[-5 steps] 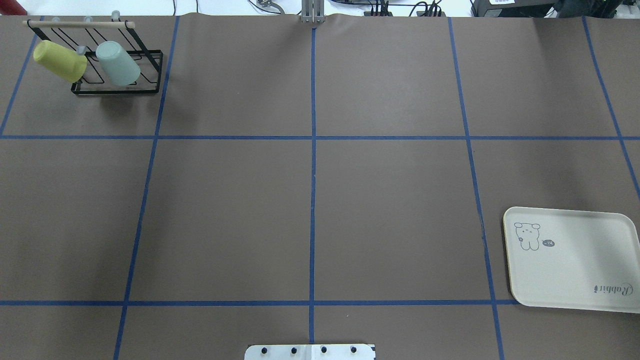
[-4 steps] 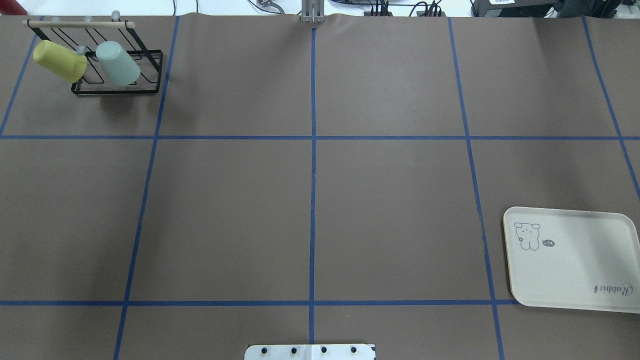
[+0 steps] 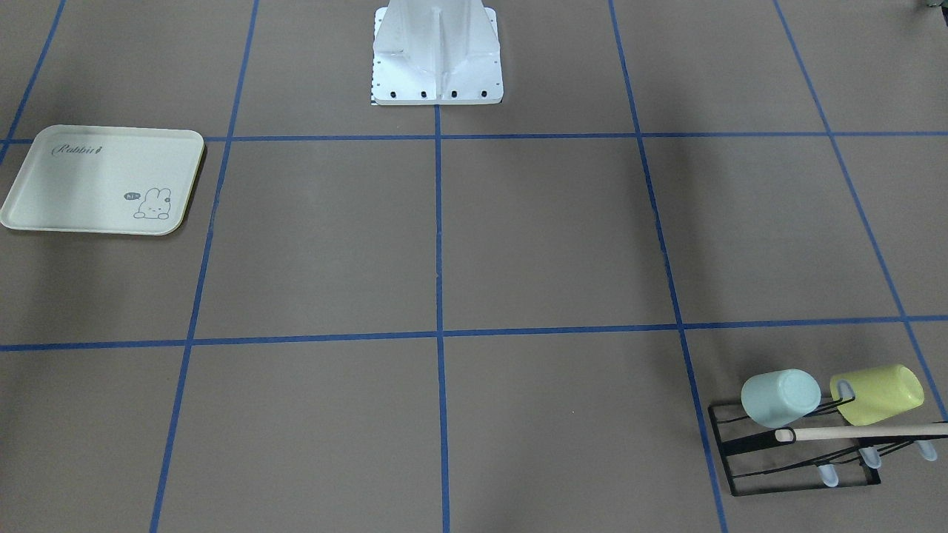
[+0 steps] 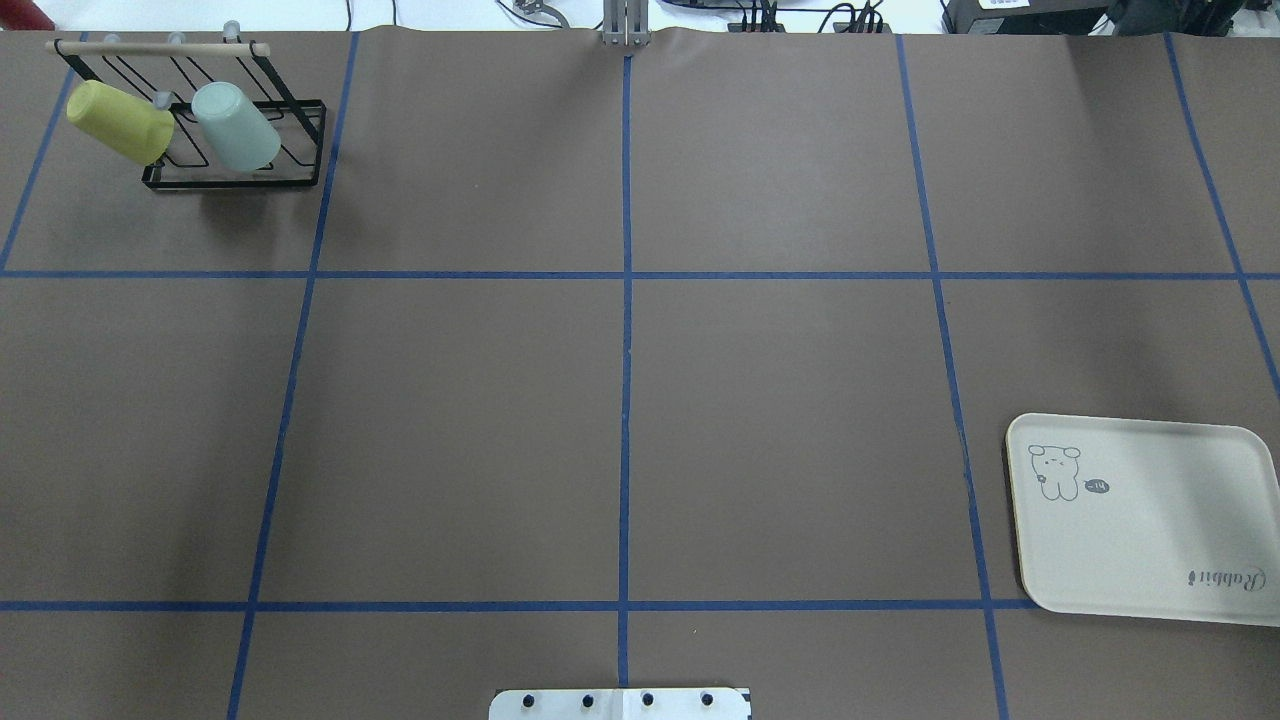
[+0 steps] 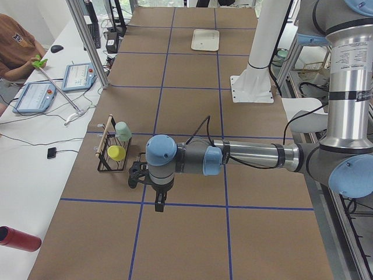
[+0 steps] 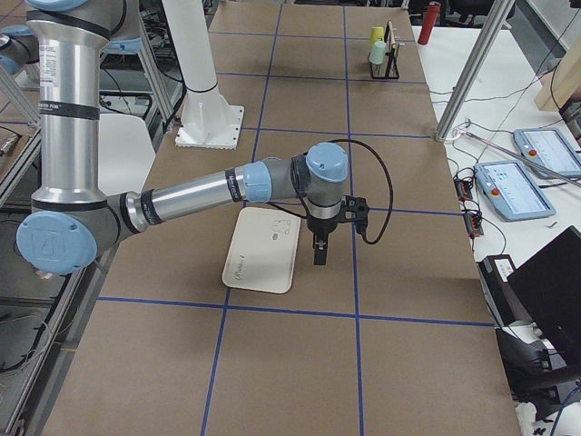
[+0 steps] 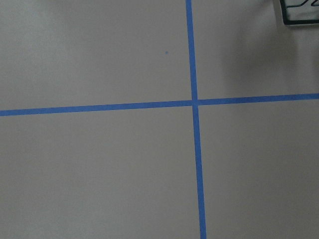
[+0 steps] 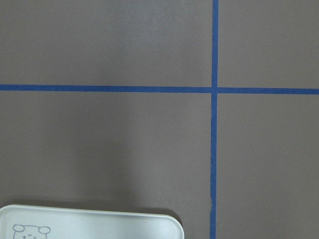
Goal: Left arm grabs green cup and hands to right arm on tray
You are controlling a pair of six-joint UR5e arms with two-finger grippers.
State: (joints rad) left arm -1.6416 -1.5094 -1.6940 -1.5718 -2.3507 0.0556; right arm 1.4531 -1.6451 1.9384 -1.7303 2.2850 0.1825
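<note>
Green cup point(image 4: 236, 127) sits tilted, mouth-down on a peg of the black wire rack point(image 4: 230, 184), beside the yellow-green cup point(image 4: 118, 122); looks light, stiff, slick plastic, so pinch across its tapered wall; left gripper point(image 5: 158, 204) hangs near the rack, right gripper point(image 6: 320, 252) by the tray point(image 4: 1150, 530); parted or closed, cannot tell for either

**Even overhead light, soft shadows**

Bright, diffuse light falls from above on the brown table cover point(image 4: 780, 440). Faint, soft-edged shadows lie beside the cup rack point(image 4: 240, 186) and across the tray point(image 4: 1150, 540). The white strip at the overhead view's far edge is blown out. Both wrist views look slightly soft
</note>
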